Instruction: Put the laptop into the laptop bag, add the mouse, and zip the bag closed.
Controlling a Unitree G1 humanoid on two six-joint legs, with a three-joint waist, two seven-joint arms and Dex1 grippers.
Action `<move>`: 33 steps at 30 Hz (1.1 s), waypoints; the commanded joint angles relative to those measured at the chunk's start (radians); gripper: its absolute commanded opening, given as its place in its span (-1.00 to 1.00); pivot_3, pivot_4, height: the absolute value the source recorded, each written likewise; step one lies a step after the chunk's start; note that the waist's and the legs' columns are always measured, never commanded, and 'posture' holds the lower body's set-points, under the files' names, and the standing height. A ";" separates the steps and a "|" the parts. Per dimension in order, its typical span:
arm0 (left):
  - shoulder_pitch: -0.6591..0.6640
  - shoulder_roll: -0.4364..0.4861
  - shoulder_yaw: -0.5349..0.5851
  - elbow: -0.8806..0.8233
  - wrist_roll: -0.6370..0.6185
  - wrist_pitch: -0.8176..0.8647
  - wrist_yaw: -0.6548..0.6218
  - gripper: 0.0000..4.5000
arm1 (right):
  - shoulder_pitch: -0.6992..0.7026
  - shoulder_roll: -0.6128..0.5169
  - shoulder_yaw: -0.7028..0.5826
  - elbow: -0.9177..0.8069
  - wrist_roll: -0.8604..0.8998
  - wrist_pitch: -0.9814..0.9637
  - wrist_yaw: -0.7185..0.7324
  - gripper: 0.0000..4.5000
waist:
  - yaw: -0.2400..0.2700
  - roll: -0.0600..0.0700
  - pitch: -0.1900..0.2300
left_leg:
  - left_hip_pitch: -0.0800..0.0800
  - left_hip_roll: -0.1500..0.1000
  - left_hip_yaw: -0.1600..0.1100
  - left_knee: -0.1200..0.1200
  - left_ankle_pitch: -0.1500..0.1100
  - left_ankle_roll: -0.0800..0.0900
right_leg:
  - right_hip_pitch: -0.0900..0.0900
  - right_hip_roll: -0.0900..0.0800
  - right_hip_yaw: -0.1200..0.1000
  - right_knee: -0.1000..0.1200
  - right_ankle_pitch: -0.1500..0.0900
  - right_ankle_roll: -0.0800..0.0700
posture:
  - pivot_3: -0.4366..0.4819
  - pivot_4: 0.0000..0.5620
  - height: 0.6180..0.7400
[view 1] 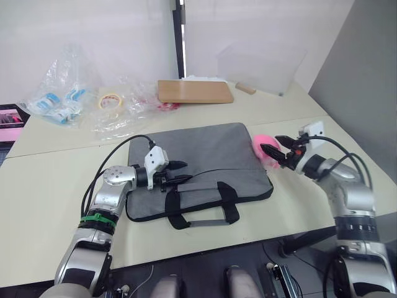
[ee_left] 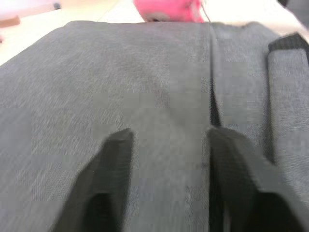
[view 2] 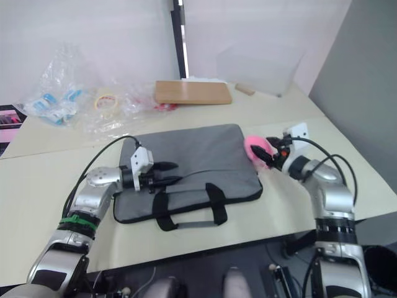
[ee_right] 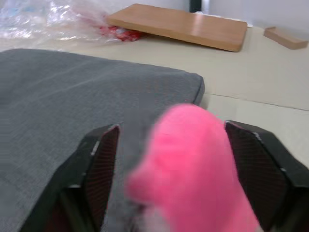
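Observation:
The grey laptop bag (view 1: 211, 152) lies flat on the table, its two black handles (view 1: 198, 214) toward the near edge. My left gripper (view 1: 178, 172) hovers low over the bag's left part, open, with bare grey fabric (ee_left: 145, 96) between the fingers. At the bag's far right edge my right gripper (view 1: 271, 153) stands open around a pink soft object (ee_right: 193, 159), which sits between its fingers (ee_right: 104, 154). The mouse is out of view.
A wooden board (view 1: 195, 91) and a small wooden block (view 1: 245, 88) lie at the back. Crumpled plastic bags (view 1: 68, 99) and a tape roll (view 1: 110, 100) sit at the back left. A small dark laptop with a pink screen (view 1: 9, 118) is at the far left.

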State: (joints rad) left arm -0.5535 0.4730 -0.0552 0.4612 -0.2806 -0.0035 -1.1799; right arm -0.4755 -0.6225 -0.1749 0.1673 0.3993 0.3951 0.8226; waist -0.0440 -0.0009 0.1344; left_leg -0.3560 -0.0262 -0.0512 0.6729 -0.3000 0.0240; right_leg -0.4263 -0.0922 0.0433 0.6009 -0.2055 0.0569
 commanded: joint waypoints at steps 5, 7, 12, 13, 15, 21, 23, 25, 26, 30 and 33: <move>0.102 0.182 0.219 -0.178 -0.099 0.110 0.063 0.99 | 0.034 -0.186 -0.041 -0.087 0.014 -0.023 0.153 1.00 | 0.006 -0.006 0.006 | -0.012 0.000 0.000 0.003 0.000 0.000 | -0.014 -0.001 0.000 0.008 0.002 -0.002 | -0.05 -0.47 1.00; 0.154 0.257 0.312 -0.202 -0.102 0.112 0.102 0.99 | 0.042 -0.266 -0.043 -0.066 0.008 -0.078 0.271 1.00 | 0.008 -0.006 0.012 | -0.012 -0.001 0.000 0.004 0.001 -0.001 | -0.014 -0.003 -0.001 0.008 0.002 -0.002 | -0.05 -0.47 1.00; 0.252 0.392 0.451 -0.190 -0.107 0.112 0.121 0.99 | 0.027 -0.386 -0.032 0.059 -0.049 -0.255 0.412 1.00 | 0.010 -0.008 0.022 | -0.013 -0.002 0.000 0.004 0.001 -0.002 | -0.014 -0.003 -0.002 0.007 0.002 -0.002 | -0.05 -0.47 1.00; 0.273 0.413 0.470 -0.185 -0.101 0.111 0.125 0.99 | 0.007 -0.401 -0.036 0.101 -0.056 -0.273 0.420 1.00 | 0.010 -0.008 0.022 | -0.012 -0.002 0.000 0.004 0.001 -0.002 | -0.014 -0.004 -0.002 0.005 0.002 -0.002 | -0.05 -0.47 1.00; 0.305 0.446 0.505 -0.179 -0.102 0.140 0.140 0.99 | -0.023 -0.430 -0.038 0.182 -0.074 -0.317 0.445 1.00 | 0.014 -0.008 0.023 | -0.012 -0.002 0.001 0.004 0.001 -0.003 | -0.014 -0.005 -0.002 0.002 0.002 -0.002 | -0.05 -0.47 1.00; 0.375 0.512 0.569 -0.165 -0.066 0.147 0.198 0.99 | -0.135 -0.478 -0.023 0.443 -0.141 -0.455 0.477 1.00 | 0.025 -0.009 0.026 | -0.012 -0.002 0.001 0.004 0.002 -0.005 | -0.014 -0.004 -0.002 0.001 0.002 -0.002 | -0.05 -0.47 1.00; 0.386 0.529 0.584 -0.132 -0.057 0.127 0.208 0.99 | -0.185 -0.483 -0.008 0.525 -0.167 -0.496 0.485 1.00 | 0.025 -0.008 0.026 | -0.012 -0.001 0.002 0.004 0.003 -0.005 | -0.014 -0.004 -0.002 0.002 0.002 -0.002 | -0.05 -0.47 1.00; 0.386 0.537 0.591 -0.104 -0.059 0.104 0.207 0.99 | -0.227 -0.479 0.006 0.582 -0.185 -0.526 0.498 1.00 | 0.024 -0.008 0.027 | -0.012 -0.001 0.003 0.003 0.003 -0.005 | -0.014 -0.004 -0.002 0.002 0.002 -0.002 | -0.05 -0.47 1.00; 0.386 0.539 0.591 -0.105 -0.061 0.103 0.206 0.99 | -0.240 -0.476 0.009 0.599 -0.189 -0.535 0.504 1.00 | 0.024 -0.008 0.027 | -0.012 -0.001 0.003 0.003 0.003 -0.005 | -0.014 -0.004 -0.002 0.002 0.002 -0.002 | -0.05 -0.47 1.00; 0.383 0.541 0.582 -0.118 -0.065 0.112 0.207 0.99 | -0.281 -0.468 0.023 0.652 -0.208 -0.561 0.525 1.00 | 0.023 -0.008 0.027 | -0.012 -0.001 0.003 0.004 0.003 -0.006 | -0.014 -0.005 -0.002 0.003 0.003 -0.003 | -0.05 -0.47 1.00; 0.387 0.542 0.584 -0.116 -0.061 0.105 0.210 0.99 | -0.299 -0.466 0.032 0.677 -0.216 -0.571 0.533 1.00 | 0.023 -0.008 0.027 | -0.012 -0.001 0.003 0.004 0.003 -0.006 | -0.015 -0.005 -0.002 0.005 0.003 -0.003 | -0.05 -0.47 1.00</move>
State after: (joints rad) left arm -0.1618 0.9934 0.5080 0.3625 -0.3389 0.1135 -0.9756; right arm -0.7473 -1.0827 -0.1317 0.8335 0.1875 -0.1502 1.3492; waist -0.0207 -0.0091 0.1610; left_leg -0.3680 -0.0271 -0.0481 0.6766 -0.2970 0.0179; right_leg -0.4413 -0.0973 0.0416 0.6088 -0.2028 0.0538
